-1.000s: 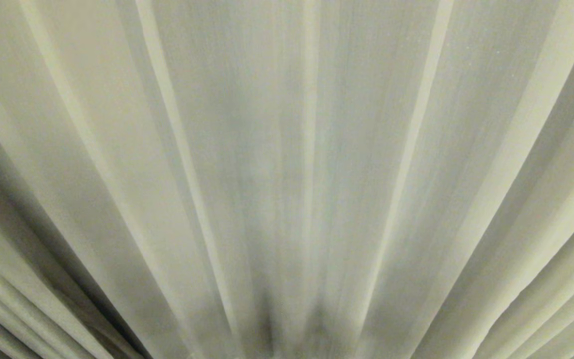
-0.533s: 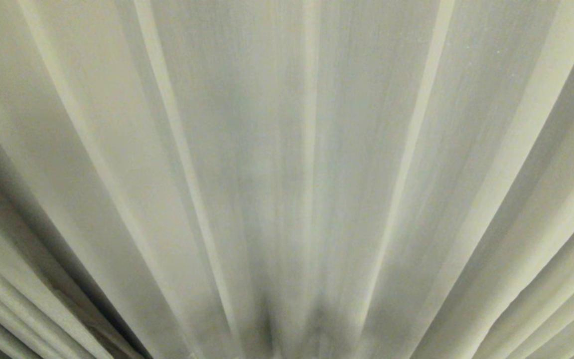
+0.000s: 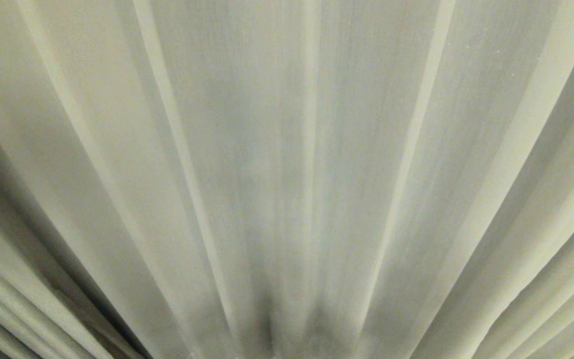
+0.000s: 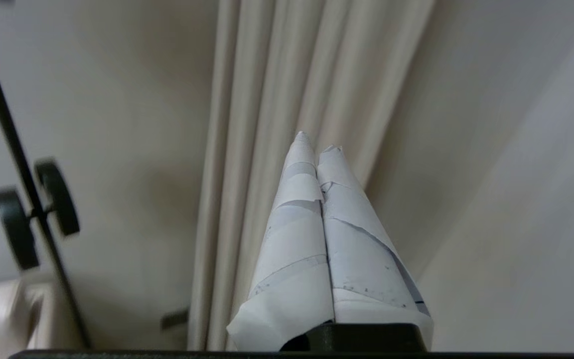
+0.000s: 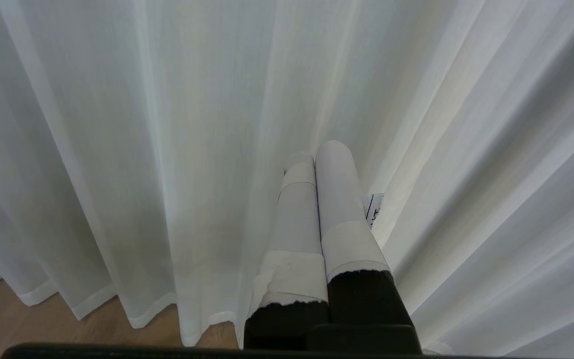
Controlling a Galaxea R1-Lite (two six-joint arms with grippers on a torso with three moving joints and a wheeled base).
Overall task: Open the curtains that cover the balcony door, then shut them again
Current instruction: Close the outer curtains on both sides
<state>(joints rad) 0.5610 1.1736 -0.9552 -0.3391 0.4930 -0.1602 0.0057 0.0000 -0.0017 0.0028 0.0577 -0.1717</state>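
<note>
Left arm shifted; left end effector [image 4: 317, 140] shut, empty.

Very little change is seen on the curtains [image 3: 287, 149] in the head view. Low in the middle of the fabric, the dim patch just right of the dark streak is marked a little darker and broader than one second ago, though softer than half a second ago. The pale fold at the upper left is shifted very slightly to the left. For the left gripper [image 4: 317, 142] and the right gripper [image 5: 319, 149] no earlier wrist picture is given, so no change can be told there.
</note>
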